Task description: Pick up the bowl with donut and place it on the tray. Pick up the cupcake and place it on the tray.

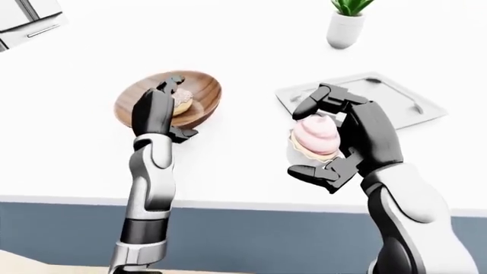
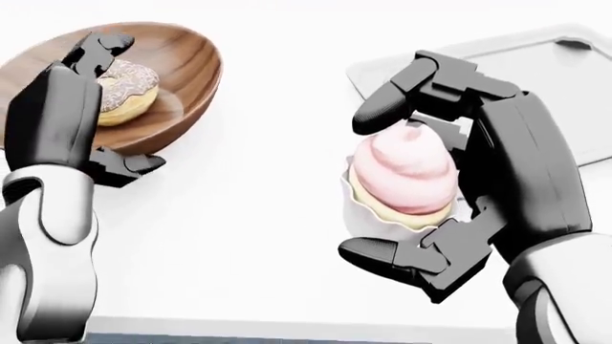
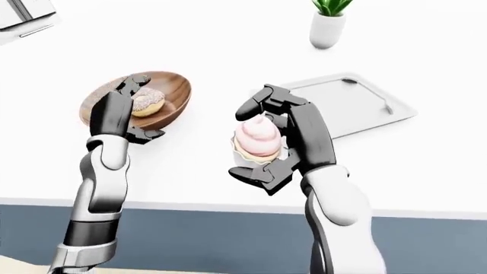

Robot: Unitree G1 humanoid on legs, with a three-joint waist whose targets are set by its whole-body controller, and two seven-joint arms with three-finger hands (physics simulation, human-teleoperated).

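Note:
A brown wooden bowl (image 2: pixel 181 79) with a sprinkled donut (image 2: pixel 134 93) sits at the upper left of the head view. My left hand (image 2: pixel 120 106) is open around its near rim, with the fingers curled over the inside by the donut and the thumb under the edge. A pink-frosted cupcake (image 2: pixel 407 175) in a white wrapper is held in my right hand (image 2: pixel 364 185). One finger arches over the frosting and the thumb closes below the wrapper. The grey tray (image 1: pixel 395 100) lies just right of and beyond the cupcake, with nothing on it.
A white pot with a green plant (image 1: pixel 344 28) stands on the white counter beyond the tray. The counter's near edge (image 1: pixel 244 202) runs across the bottom of the eye views. A steel appliance (image 1: pixel 27 20) shows at the top left.

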